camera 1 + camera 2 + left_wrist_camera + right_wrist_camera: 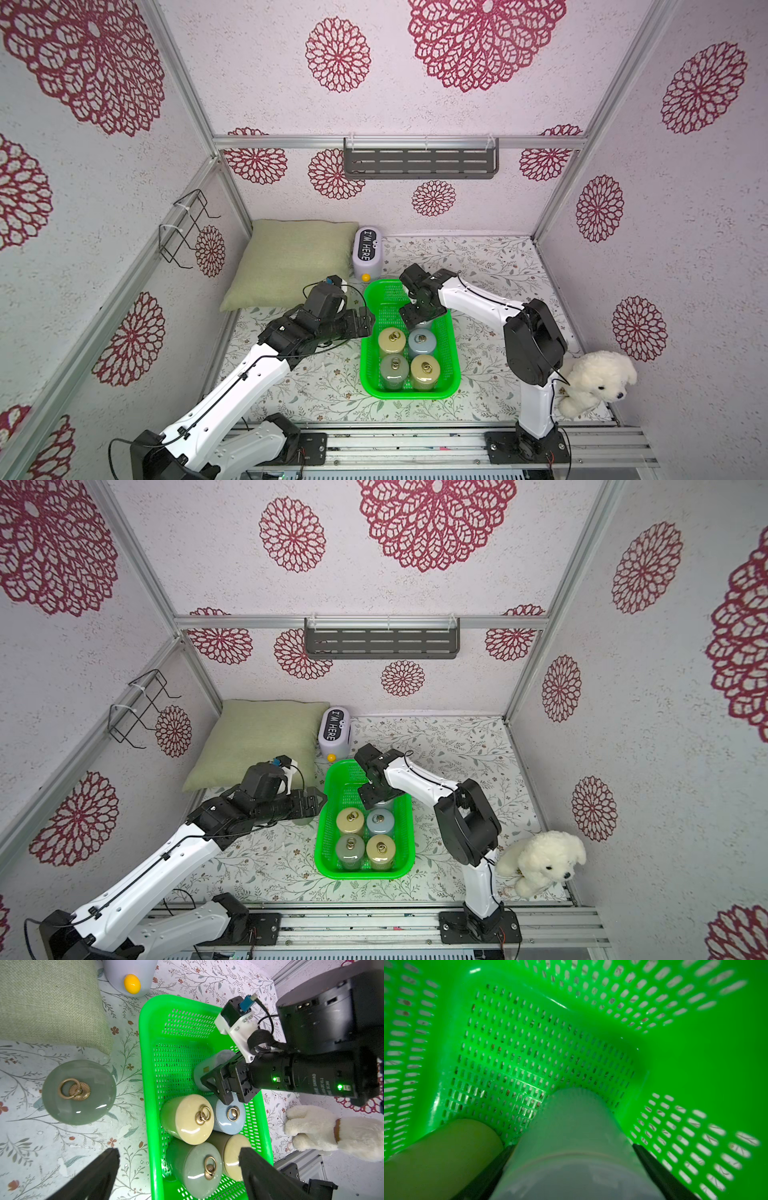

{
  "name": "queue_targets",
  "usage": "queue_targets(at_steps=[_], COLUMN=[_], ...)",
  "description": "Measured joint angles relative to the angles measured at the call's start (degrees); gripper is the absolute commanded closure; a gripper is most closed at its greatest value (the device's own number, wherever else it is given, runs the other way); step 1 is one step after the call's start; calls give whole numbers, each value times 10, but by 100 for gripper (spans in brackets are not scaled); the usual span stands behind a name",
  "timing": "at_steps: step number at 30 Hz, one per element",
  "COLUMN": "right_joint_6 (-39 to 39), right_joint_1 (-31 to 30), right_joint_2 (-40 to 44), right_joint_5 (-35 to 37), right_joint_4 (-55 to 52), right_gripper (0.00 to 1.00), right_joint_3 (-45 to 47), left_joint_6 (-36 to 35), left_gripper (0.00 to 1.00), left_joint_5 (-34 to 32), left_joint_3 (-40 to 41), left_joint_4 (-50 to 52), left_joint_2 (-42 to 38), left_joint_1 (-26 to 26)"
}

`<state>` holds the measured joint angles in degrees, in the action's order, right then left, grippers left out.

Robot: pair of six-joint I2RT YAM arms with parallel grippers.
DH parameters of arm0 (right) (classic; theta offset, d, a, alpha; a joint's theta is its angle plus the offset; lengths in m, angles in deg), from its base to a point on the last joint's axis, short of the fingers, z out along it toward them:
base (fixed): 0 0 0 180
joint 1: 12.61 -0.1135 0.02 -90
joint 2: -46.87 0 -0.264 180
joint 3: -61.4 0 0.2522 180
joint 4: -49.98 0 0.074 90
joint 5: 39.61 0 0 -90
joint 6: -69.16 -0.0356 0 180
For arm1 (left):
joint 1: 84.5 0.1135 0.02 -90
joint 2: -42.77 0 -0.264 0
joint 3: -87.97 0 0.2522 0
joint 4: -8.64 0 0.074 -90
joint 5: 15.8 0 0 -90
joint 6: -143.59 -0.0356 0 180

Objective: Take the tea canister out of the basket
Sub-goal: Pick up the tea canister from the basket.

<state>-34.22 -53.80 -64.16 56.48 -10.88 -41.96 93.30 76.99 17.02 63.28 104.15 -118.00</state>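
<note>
The bright green perforated plastic basket (409,394) sits at lower centre of both top views; in its upper half the right gripper (572,1145) is clamped on the pale blue-grey ceramic tea canister (211,1064), which is not yet clear of the walls; four more canisters (424,368) fill the lower half; a grey-green lidded canister (79,1092) stands outside on the floral table cover (498,266); the left gripper (178,1153) hangs spread and empty; by my reading the grasp is made, with the lift-out and set-down left.

lavender box (367,254): "i'm here"; arm motor (301,1074): "damiao"
</note>
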Motion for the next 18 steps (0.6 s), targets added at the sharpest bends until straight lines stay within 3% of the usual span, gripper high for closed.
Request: queue_targets(at_steps=[11,18], right_joint_6=[-4,-12], right_joint_1=[4,47], right_joint_2=[99,180], right_joint_5=[14,19], right_joint_4=[-35,-44], right_gripper=[28,28], right_joint_3=[-30,-6], left_joint_6=[0,0], left_gripper=[3,3], left_joint_5=[14,22], left_joint_3=[1,9], left_joint_4=[-10,-12], left_joint_2=[0,-3], left_joint_1=[-2,-7])
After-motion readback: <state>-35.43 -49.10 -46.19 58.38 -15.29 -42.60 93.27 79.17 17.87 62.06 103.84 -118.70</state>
